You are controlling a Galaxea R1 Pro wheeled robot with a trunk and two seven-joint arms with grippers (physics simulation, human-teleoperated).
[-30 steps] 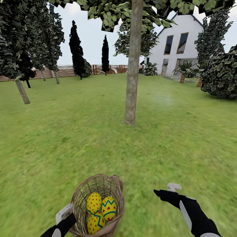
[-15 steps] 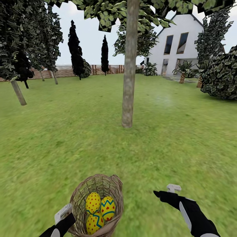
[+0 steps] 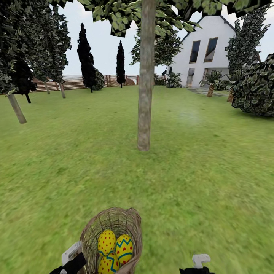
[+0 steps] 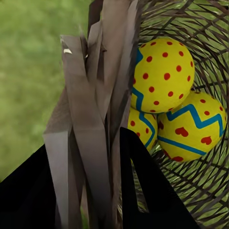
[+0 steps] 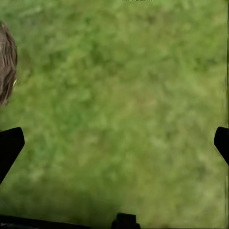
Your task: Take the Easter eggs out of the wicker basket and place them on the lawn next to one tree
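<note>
Left tool [image 4: 102, 157] clamped on wicker basket [image 3: 131, 228] rim, carrying three Easter eggs [image 3: 114, 245] toward central tree [image 3: 144, 95]; right tool [image 5: 114, 143] spread wide, empty.

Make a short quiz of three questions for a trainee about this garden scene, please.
1. True or false: all three eggs lie inside the basket.
2. What does the left hand hold?
A. one egg
B. the rim of the basket
C. nothing
3. Fill in: the right hand is ____ above the lawn, with nothing between its fingers.

Key:
1. True. In the left wrist view three yellow eggs sit together in the weave.
2. B. The dark fingers are shut on the woven rim.
3. Open. Its fingertips stand far apart at the edges of the right wrist view. The thick tree stands ahead of the basket.
</note>
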